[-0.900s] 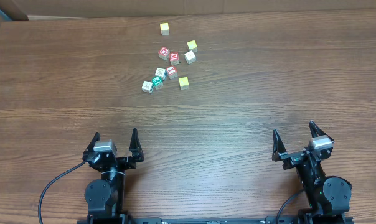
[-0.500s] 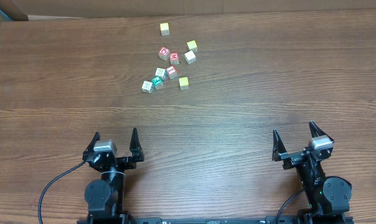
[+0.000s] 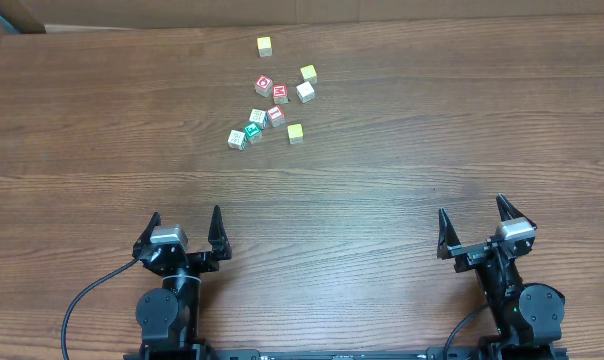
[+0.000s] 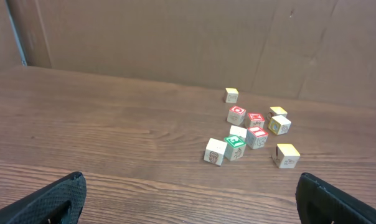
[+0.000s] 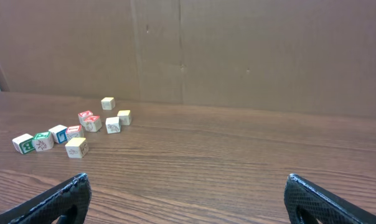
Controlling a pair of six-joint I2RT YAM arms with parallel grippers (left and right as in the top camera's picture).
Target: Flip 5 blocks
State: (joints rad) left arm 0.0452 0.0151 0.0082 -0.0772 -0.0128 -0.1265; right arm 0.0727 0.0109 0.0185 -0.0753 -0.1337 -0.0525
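Wood-grain table [image 3: 402, 170] — small blocks [image 3: 275, 115] scattered toward its far edge.

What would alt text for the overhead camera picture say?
Small wooden alphabet blocks cluster at the far side of the table, one pale-yellow block apart beyond them. The left gripper and right gripper sit open, empty, near the front edge.

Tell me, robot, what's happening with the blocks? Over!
Left tool open, right tool open, both empty. Blocks bunched far ahead, none touched. Nothing in the way.
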